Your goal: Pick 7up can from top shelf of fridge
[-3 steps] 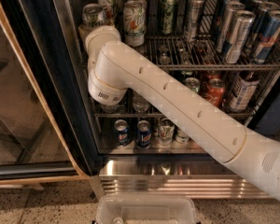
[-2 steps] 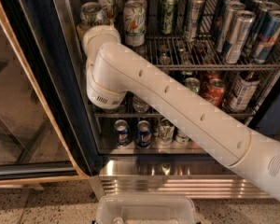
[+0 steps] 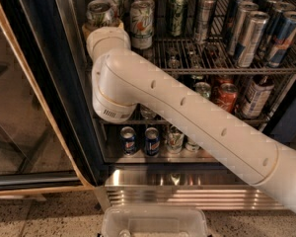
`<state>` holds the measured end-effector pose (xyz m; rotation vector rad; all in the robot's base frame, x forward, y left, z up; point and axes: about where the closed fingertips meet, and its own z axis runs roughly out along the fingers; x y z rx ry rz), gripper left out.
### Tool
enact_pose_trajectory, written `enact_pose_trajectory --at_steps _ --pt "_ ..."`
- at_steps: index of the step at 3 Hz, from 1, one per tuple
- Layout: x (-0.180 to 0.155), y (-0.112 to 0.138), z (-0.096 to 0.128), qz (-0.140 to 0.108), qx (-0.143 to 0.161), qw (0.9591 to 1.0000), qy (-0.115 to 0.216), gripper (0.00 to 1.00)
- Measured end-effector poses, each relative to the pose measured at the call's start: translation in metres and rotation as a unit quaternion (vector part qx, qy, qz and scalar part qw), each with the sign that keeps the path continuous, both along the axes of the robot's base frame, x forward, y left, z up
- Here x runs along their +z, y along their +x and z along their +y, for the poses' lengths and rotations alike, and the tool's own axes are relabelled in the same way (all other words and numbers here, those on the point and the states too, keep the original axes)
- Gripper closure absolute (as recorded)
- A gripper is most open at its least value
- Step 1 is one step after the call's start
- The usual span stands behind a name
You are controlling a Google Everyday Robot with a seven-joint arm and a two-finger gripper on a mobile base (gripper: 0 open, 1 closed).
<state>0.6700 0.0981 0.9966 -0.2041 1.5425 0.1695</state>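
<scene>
Can of 7up [image 3: 99, 13], white-silver aluminium with green logo, is held in the gripper at the left front of the chrome wire top shelf [image 3: 222, 70] in the glass-door fridge [image 3: 59, 83]. It is probably light, slick and easily dented, so best gripped mid-body. The gripper [image 3: 92, 30] sits behind the white arm [image 3: 187, 112]; the jaws are closed on the can

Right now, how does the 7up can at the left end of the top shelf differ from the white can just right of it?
The 7up can carries green markings; the white can has an orange-red patch. The 7up can shows only its upper part above the arm, with the hand right at it; the white can stands in full view. Both are upright with silver lids, but only the white can stands on the top shelf; the 7up can is held in the gripper.
</scene>
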Motion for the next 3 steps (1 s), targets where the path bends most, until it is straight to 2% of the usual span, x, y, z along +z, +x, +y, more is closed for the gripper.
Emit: enact_pose_trajectory --at_steps 2,3 --pt "0.009 -0.023 -0.023 0.007 0.002 0.9998 0.019 1.00" --pt "0.013 -0.035 -0.028 0.013 0.014 0.9996 0.019 1.00"
